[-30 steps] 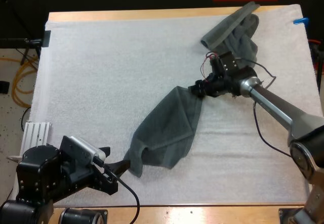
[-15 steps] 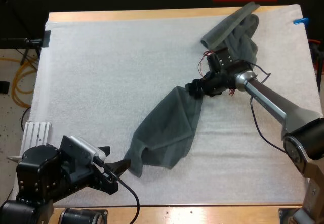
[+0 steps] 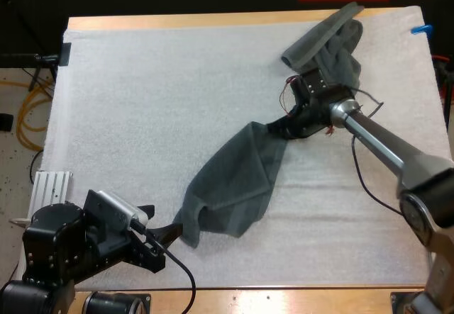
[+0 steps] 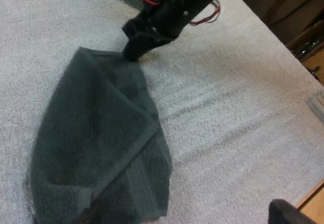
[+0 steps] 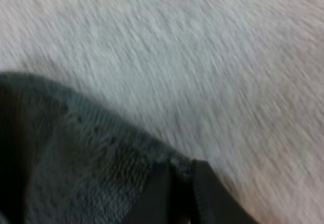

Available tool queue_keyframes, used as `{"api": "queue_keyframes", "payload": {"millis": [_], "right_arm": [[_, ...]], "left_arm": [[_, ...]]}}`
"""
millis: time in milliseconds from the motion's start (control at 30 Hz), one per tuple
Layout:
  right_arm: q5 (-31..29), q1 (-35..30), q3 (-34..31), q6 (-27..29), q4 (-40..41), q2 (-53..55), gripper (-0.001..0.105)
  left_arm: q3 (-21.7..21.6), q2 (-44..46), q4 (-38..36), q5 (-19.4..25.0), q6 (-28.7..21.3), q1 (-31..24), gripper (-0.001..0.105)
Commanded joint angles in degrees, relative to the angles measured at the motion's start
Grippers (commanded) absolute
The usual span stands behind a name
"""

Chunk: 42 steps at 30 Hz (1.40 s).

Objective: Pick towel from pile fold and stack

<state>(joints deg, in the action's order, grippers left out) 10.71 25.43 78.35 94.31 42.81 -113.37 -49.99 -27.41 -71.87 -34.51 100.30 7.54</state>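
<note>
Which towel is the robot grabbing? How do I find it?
Look at the middle of the white mat. The towel there lies spread out on a slant, its far tip pinched in the right gripper. The other towel is bunched up at the mat's far right corner, held by nothing.

Left arm (image 3: 57, 247) of bulky matte black housings with rounded joints, right arm (image 3: 383, 149) a smooth silver-grey tube between a black wrist block and a rounded grey elbow, left gripper (image 3: 157, 223) and right gripper (image 3: 277, 125) each with 2 tapered black fingers.
</note>
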Motion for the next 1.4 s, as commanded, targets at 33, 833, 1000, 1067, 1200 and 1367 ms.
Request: {"api": "queue_keyframes", "payload": {"millis": [33, 833, 1000, 1067, 1200, 1367], "right_arm": [[-4.7, -0.1, 0.2, 4.7, 5.7, 4.4, 0.000], [-10.1, -0.1, -34.6, -1.7, 10.7, 34.7, 0.000], [-10.1, -0.1, -35.2, -3.0, 10.7, 36.4, 0.000], [-10.1, -0.1, -35.2, -3.0, 10.7, 36.5, 0.000], [-10.1, -0.1, -35.2, -3.0, 10.9, 36.5, 0.000], [-10.1, -0.1, -35.2, -3.0, 10.8, 36.5, 0.000]], "left_arm": [[-0.2, 0.1, -0.1, -0.5, -1.4, 0.3, 0.064], [-0.2, -17.9, 1.0, 9.6, -12.3, 26.5, 0.064], [-0.2, -27.5, 7.2, 21.4, -12.3, 38.0, 0.064], [-0.2, -32.9, 9.4, 24.6, -12.0, 41.2, 0.064], [-0.2, -41.1, 11.0, 24.9, -11.6, 44.0, 0.064], [-0.2, -50.3, 14.0, 26.0, -8.5, 44.3, 0.064]]}}
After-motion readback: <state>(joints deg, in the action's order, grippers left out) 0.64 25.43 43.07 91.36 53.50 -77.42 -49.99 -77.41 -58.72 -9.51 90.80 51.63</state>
